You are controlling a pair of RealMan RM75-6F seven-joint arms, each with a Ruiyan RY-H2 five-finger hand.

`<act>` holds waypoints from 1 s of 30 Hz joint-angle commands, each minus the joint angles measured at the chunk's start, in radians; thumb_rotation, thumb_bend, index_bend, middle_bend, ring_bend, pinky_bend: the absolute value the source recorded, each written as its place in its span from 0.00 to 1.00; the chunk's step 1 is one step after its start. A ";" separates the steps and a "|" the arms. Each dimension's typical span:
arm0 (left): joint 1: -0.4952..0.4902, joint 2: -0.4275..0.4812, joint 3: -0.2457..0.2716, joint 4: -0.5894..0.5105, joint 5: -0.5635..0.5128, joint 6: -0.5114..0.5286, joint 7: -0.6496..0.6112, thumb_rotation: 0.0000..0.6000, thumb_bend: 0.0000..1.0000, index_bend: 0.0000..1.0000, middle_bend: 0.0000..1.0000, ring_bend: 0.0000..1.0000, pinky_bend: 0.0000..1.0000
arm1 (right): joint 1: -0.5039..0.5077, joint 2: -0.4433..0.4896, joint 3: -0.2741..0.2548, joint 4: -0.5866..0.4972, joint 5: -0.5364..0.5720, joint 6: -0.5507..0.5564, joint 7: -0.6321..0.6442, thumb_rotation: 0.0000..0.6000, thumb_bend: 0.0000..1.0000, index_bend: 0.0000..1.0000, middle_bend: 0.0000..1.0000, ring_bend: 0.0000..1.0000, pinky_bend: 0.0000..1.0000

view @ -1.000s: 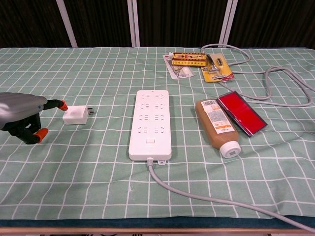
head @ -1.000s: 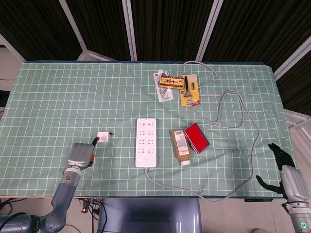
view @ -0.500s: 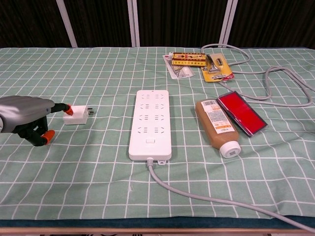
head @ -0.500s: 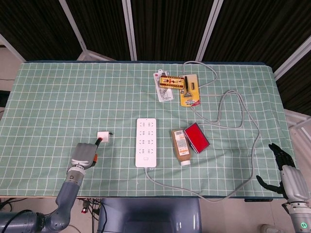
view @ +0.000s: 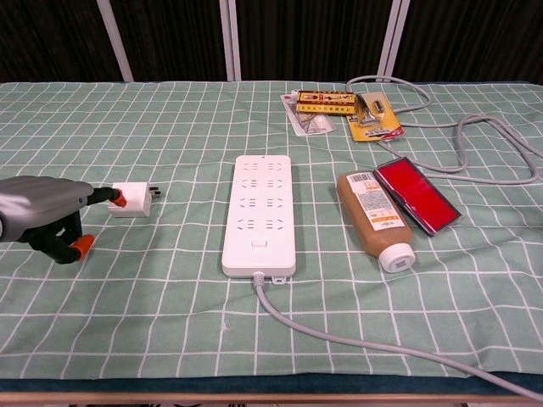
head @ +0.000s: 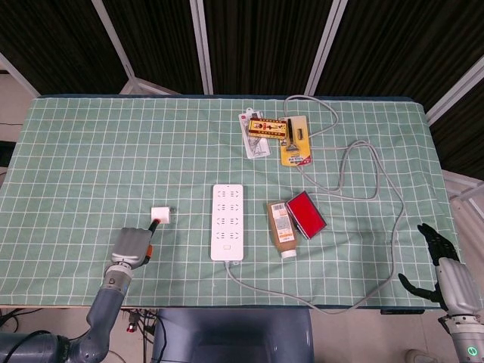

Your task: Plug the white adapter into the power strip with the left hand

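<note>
The white adapter [head: 160, 214] [view: 131, 198] lies on the green checked cloth, prongs pointing right toward the white power strip [head: 228, 221] [view: 260, 212]. A gap of cloth separates the two. My left hand [head: 130, 246] [view: 42, 208] rests low on the cloth just left of the adapter. One orange fingertip [view: 118, 198] reaches the adapter's left face and another orange tip sits apart near the cloth; the hand holds nothing. My right hand [head: 446, 265] hangs off the table's front right corner with fingers spread and empty.
A brown bottle [view: 373, 219] and a red case [view: 416, 195] lie right of the strip. Yellow packets [view: 339, 110] sit at the back. The strip's grey cable [view: 356, 339] runs along the front edge and loops up the right side.
My left hand has sunk lower toward the cloth and its outstretched fingertip has slid right onto the adapter's left face. The adapter and the right hand have not moved.
</note>
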 commanded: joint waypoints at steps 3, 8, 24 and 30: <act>0.002 -0.003 0.016 -0.009 0.013 0.006 -0.004 1.00 0.56 0.16 0.89 0.87 0.93 | 0.000 0.000 0.000 0.000 0.000 0.000 0.000 1.00 0.34 0.00 0.00 0.00 0.00; 0.002 -0.007 0.027 -0.017 0.025 0.010 -0.009 1.00 0.56 0.16 0.89 0.87 0.93 | 0.000 0.000 0.000 -0.001 0.001 0.000 0.000 1.00 0.34 0.00 0.00 0.00 0.00; 0.028 0.046 0.037 -0.070 0.130 0.057 -0.081 1.00 0.45 0.19 0.89 0.87 0.93 | -0.001 0.002 0.000 -0.002 0.000 0.001 0.001 1.00 0.34 0.00 0.00 0.00 0.00; 0.043 0.088 0.032 -0.095 0.183 0.083 -0.110 1.00 0.41 0.19 0.90 0.87 0.93 | -0.001 0.001 0.001 -0.002 0.000 0.002 0.000 1.00 0.34 0.00 0.00 0.00 0.00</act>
